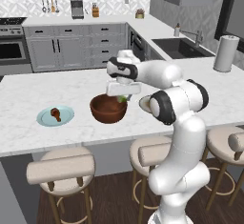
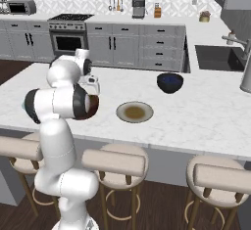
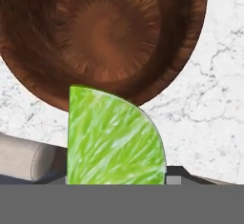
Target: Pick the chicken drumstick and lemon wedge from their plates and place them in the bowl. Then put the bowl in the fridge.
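Observation:
My gripper (image 1: 122, 96) hangs over the right rim of the dark wooden bowl (image 1: 108, 108), shut on the lime-green lemon wedge (image 1: 123, 98). In the hand view the lemon wedge (image 3: 112, 139) stands between the fingers, covering them, with the bowl (image 3: 102, 37) open and empty just beyond it. The chicken drumstick (image 1: 55, 114) lies on the pale blue-green plate (image 1: 66, 117) left of the bowl. The beige plate (image 2: 134, 111) sits bare to the bowl's right, partly behind my arm in the left base view. The fridge is out of view.
A dark blue bowl (image 2: 170, 82) stands further back on the marble island (image 1: 28, 94). Stools (image 1: 61, 170) line the island's near edge. A paper towel roll (image 1: 225, 53) and the sink (image 1: 180, 46) are at the right.

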